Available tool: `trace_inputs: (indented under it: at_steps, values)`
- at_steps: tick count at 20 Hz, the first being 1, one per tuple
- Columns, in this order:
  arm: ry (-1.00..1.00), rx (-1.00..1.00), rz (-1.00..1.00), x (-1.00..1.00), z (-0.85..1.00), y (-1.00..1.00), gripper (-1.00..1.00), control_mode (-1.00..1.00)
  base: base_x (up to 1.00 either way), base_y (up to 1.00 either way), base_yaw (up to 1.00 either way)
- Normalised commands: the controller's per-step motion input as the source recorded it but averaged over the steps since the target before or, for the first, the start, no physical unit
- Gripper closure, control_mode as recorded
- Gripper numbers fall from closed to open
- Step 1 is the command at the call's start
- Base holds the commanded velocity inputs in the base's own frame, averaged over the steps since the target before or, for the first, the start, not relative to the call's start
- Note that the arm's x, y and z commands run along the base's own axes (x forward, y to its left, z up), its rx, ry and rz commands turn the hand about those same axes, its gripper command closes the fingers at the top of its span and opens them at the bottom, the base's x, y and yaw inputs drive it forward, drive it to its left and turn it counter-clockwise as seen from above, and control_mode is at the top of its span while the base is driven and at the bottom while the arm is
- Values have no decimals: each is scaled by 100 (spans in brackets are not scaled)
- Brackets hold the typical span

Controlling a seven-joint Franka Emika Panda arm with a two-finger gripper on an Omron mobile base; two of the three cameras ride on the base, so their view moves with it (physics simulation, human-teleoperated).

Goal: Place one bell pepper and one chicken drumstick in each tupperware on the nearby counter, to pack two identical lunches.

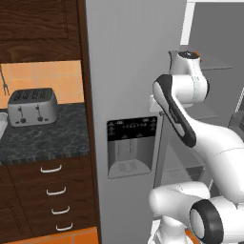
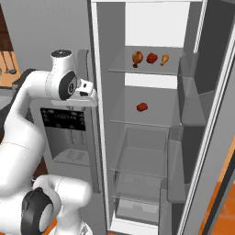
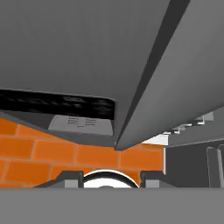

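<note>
1. Two chicken drumsticks sit on the upper fridge shelf: one, another.
2. Two red bell peppers: one between the drumsticks, one on the shelf below.
3. One silver toaster stands at the bench's back edge.
4. Four drawer handles show under the bench; the top one.

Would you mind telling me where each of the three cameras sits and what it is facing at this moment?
Left base view: behind the arm's left, facing the closed fridge door, toaster and counter; arm lower right.
Right base view: behind its right, facing the open fridge's shelves holding drumsticks and bell peppers; arm lower left.
Hand view: on the hand, looking down the door's edge at the orange floor; fingertips at bottom.
Both base views share the dispenser.
</note>
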Motion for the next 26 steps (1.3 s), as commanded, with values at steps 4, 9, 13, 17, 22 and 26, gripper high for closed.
trace_inputs:
  at_steps: [4,9,13,17,22,26]
  values:
    - [-1,4,-3,-46,-2,-9,-100,-100,0,0,0]
    - [0,15,-12,-94,-42,-33,-100,-100,0,0,0]
    - [4,8,-6,-52,-53,-16,-100,-100,0,0,0]
    - [6,0,0,-5,-6,0,-100,-100,0,0,0]
    - [0,0,0,-1,-20,0,-100,100,0,-9,0]
    - [0,0,0,0,0,0,-100,100,4,-59,0]
